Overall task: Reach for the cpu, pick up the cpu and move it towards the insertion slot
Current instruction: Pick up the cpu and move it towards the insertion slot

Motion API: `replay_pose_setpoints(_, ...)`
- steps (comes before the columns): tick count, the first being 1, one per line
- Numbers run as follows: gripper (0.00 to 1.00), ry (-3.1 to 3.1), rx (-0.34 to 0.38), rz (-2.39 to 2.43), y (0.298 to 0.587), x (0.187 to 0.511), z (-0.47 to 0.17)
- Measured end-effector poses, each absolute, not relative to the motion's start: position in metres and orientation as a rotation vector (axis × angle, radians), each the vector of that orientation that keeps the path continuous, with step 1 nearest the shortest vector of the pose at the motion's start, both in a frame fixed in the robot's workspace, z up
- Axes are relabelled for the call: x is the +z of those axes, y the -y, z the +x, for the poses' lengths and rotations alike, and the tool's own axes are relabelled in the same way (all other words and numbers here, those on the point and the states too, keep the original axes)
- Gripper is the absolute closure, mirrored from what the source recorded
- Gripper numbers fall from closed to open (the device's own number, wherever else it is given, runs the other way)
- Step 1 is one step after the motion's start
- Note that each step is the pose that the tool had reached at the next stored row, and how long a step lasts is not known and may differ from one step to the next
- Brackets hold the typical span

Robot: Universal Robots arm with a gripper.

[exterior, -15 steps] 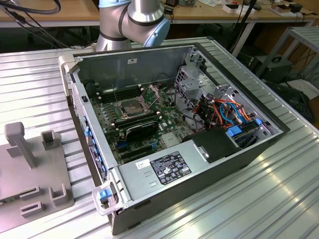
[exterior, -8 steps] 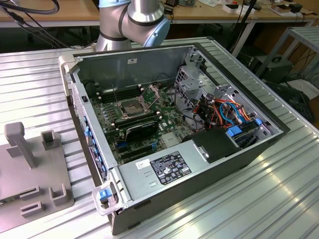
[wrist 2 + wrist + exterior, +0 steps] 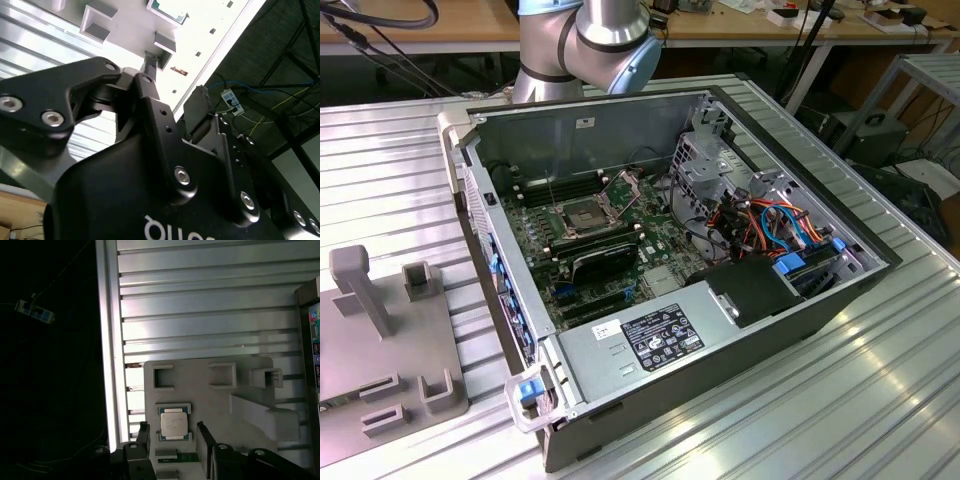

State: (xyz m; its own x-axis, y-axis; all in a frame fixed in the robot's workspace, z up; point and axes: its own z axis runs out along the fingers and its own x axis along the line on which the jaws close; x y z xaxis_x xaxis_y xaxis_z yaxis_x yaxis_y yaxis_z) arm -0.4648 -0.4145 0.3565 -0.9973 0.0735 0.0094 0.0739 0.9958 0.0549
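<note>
CPU (image 3: 173, 423) lies flat in a recess of the grey fixture plate (image 3: 210, 400) in the first wrist view, right between the two fingers (image 3: 204, 440) of the gripper (image 3: 172, 426), which is wide open and holds nothing; if they touch it, I cannot tell. In the second wrist view the black gripper faces this plate. In the exterior view the insertion slot (image 3: 582, 212) sits inside the open computer case (image 3: 590, 125), well apart from the plate at the exterior view's left.
</note>
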Motion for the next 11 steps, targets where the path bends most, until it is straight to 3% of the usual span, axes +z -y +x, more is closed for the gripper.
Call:
replay_pose_setpoints(3,0.34,3.131,-0.087,-0.116,0.4145,0.3565,-0.4650)
replay_pose_setpoints(11,0.34,3.131,-0.087,-0.112,0.4145,0.3558,-0.4654)
